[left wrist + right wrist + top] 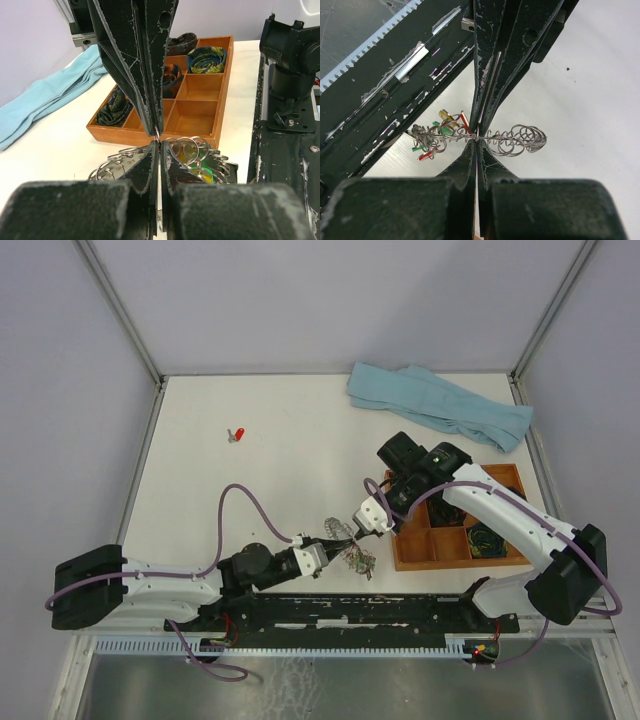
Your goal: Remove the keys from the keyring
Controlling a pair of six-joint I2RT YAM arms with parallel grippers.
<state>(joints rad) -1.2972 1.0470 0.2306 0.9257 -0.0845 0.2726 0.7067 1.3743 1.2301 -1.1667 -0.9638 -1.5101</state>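
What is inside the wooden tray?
Dark coiled bundles sit in several compartments of the wooden tray; at least two compartments look empty. The right gripper, shut on the keyring, hides some middle compartments, so their contents cannot be seen.

The right tool, jaws closed, pinches the middle of a silvery metal keyring fringed with small wire loops. The left tool reaches in from the top, also closed, its tips against the same spot. Tiny red-, green- and yellow-headed keys cluster at the ring's left end, near a scuffed black metal rail; the white bench lies behind
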